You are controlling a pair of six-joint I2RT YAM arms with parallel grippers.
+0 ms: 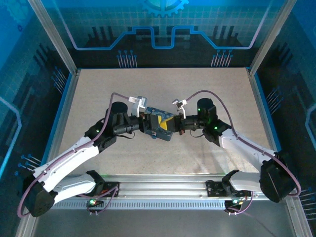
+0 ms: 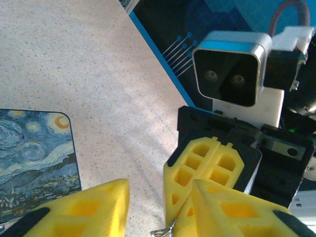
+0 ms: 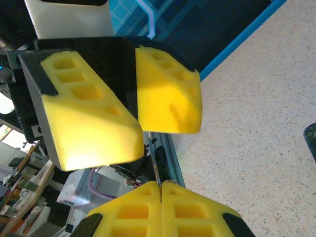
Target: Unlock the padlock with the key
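Note:
My right gripper is shut on the key, a thin dark metal strip sticking up from between its yellow pads. The key's tip reaches the gap between the left gripper's two yellow fingers, just above it. In the left wrist view my left gripper stands open, and the shut right gripper pokes in between its fingers with a bit of key metal at its tip. From above, the left gripper and right gripper meet nose to nose mid-table. The padlock is hidden.
A rectangular tin printed with a swirling night sky lies flat on the speckled table, right under the left gripper. An aluminium rail runs along the near edge. Blue walls enclose the table on three sides.

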